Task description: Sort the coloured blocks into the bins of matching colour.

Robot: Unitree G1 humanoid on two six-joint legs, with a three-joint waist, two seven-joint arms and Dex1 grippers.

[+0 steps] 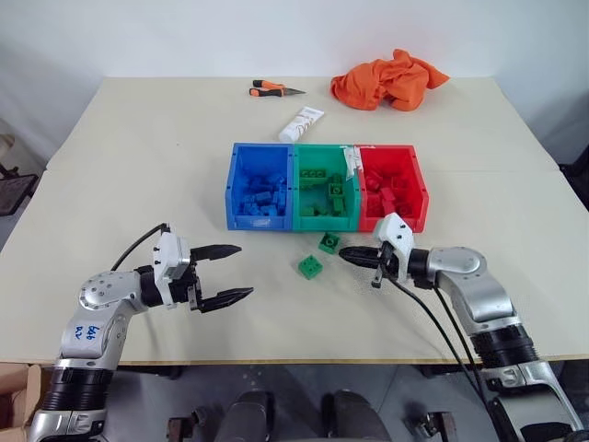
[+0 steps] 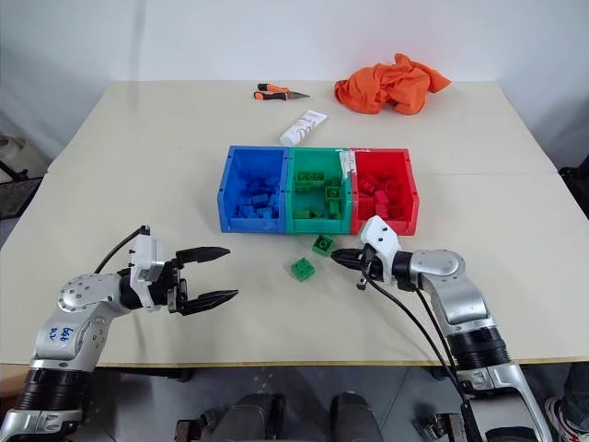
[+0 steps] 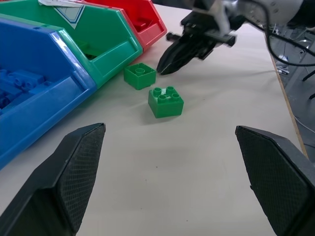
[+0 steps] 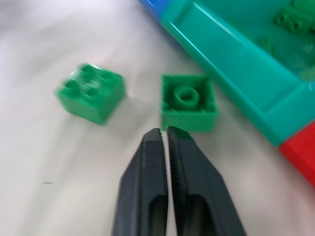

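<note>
Lying just beyond the closed right hand point(image 4: 166, 132): overturned green block point(image 4: 188, 102).

Three joined open-topped bins point(image 1: 324, 221) sit mid-worktop: blue on the left, green in the middle, red on the right, each holding blocks of its own colour. Two green blocks lie loose on the worktop just near of the green bin. One point(image 1: 329, 243) lies overturned, hollow underside up, close to the bin's front wall; the other point(image 1: 310, 267) sits studs up, slightly nearer and left.
</note>
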